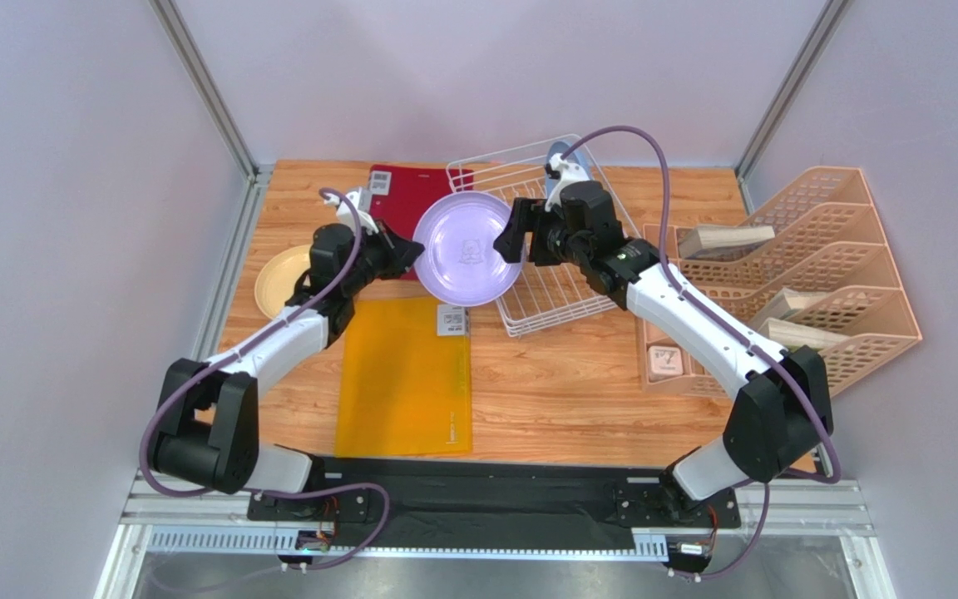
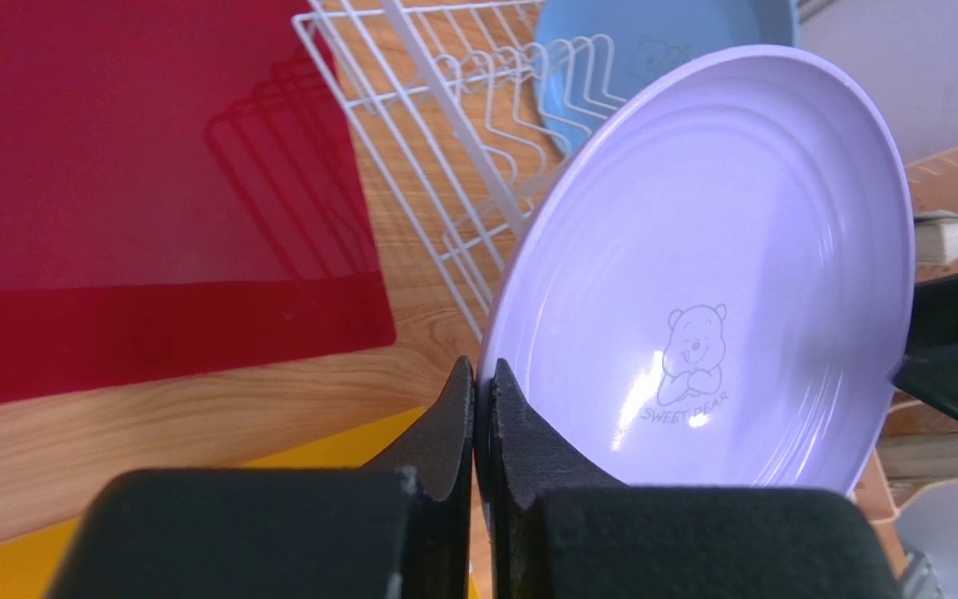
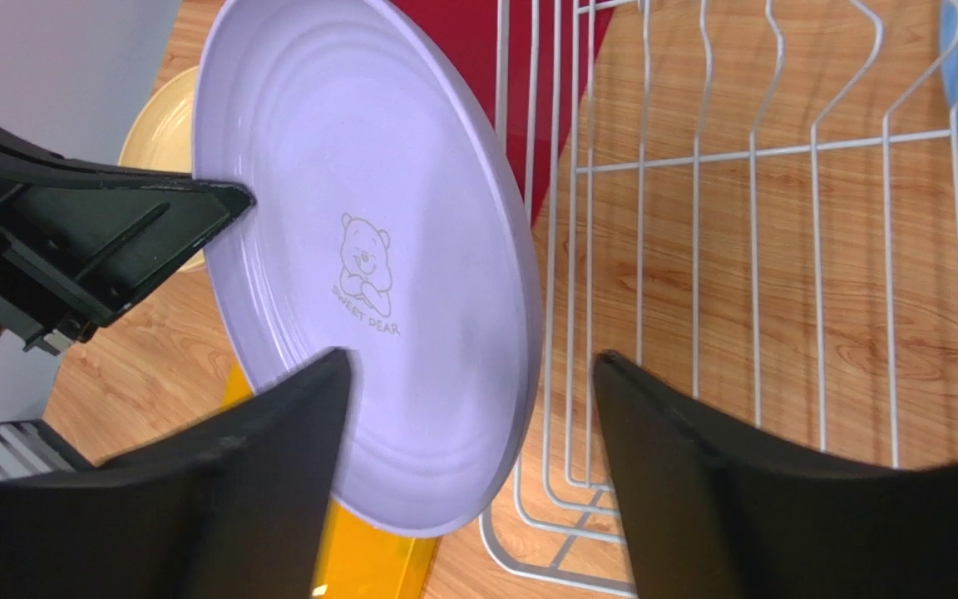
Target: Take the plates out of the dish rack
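left gripper (image 2: 482, 374) pinching lavender plate (image 2: 721, 250) rim, right gripper (image 3: 472, 365) fingers sitting spread astride opposite edge, cream plate (image 3: 159, 125) showing right-wrist view, not left

A: Any legible text?
B: One entry. "SWEET DEAR", printed under the bear outline (image 2: 694, 347) on the lavender plate (image 2: 721, 225), just beside the left gripper (image 2: 482, 412).
A: The white label (image 1: 452, 321) on the yellow folder (image 1: 403, 387)?
B: Too small to read.

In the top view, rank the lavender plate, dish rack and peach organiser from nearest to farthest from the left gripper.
1. lavender plate: its rim is pinched in the left gripper.
2. dish rack: just beyond the plate, to the right.
3. peach organiser: at the table's far right edge.
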### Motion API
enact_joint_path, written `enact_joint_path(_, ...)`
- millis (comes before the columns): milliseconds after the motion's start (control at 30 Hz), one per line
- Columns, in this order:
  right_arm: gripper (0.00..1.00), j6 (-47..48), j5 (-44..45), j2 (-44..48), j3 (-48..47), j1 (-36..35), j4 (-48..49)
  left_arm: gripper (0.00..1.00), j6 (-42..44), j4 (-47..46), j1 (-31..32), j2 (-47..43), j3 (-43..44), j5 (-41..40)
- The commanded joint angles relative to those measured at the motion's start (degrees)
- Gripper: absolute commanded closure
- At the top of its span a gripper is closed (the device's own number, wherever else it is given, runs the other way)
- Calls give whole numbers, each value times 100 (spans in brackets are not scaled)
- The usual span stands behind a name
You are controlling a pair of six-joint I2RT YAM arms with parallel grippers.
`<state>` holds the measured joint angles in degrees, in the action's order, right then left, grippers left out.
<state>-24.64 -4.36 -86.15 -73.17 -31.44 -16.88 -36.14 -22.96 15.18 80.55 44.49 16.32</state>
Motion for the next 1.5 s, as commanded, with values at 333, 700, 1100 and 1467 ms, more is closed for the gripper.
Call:
enact_joint_path(333,14,724,1087,-156,-628,296,-289,100,871,2225,-1033,-2113,-98,-2351)
enact_joint_path(700,14,1243,1281,-1719,-2069,604,-650,100,890,2175,-2554,-2158,-871,-2194)
enact_joint_path(1100,15,1155,656,-2468,-2598,780,-799,100,714,1760,-3222,-1719,-1126,-2431)
enact_joint_path(1467,15,1163,313,-2853,-2834,780,-729,100,661,1664,-3768,-771,-705,-2062)
